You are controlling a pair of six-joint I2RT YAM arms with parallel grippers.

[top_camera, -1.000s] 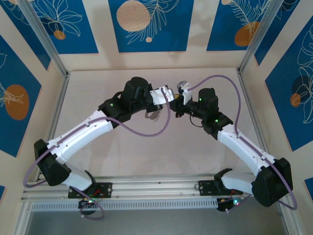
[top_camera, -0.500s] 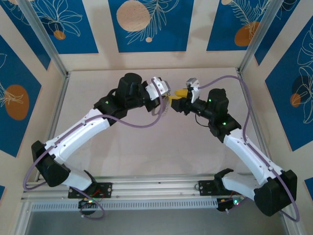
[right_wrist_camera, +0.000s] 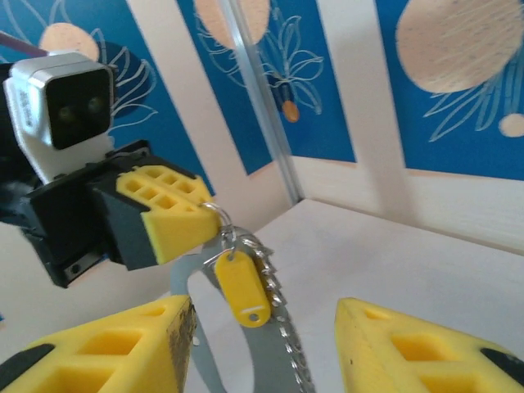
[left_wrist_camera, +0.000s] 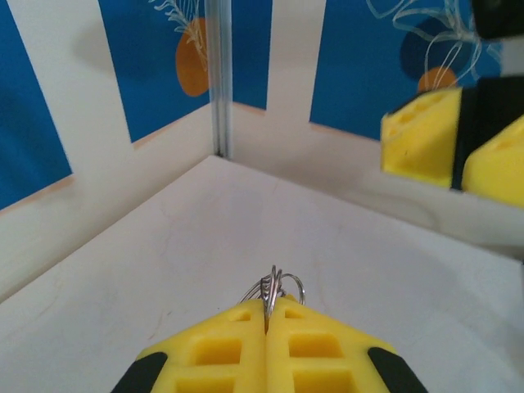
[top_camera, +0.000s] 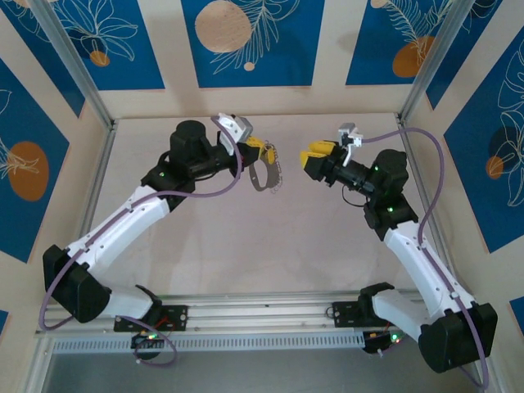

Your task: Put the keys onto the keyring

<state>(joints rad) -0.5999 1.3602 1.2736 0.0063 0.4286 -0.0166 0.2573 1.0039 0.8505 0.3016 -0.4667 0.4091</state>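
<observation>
My left gripper hangs above the table, shut on the thin wire rings at the top of the keyring. In the left wrist view the wire rings poke out between its closed pads. In the right wrist view the grey oval keyring dangles from the left gripper's fingers, its bumpy strip on the right side. The key, a small yellow piece, hangs from a wire ring in front of the loop. My right gripper faces it a short way off, open and holding nothing.
The pale table lies below both arms. Metal corner posts and blue-patterned walls close in the back and sides. Purple cables arc over each arm. The right gripper's fingers show at the left wrist view's upper right.
The two grippers were almost touching at the centre; they have drawn apart. The left one went left with the keyring hanging from it, the right one backed off to the right.
</observation>
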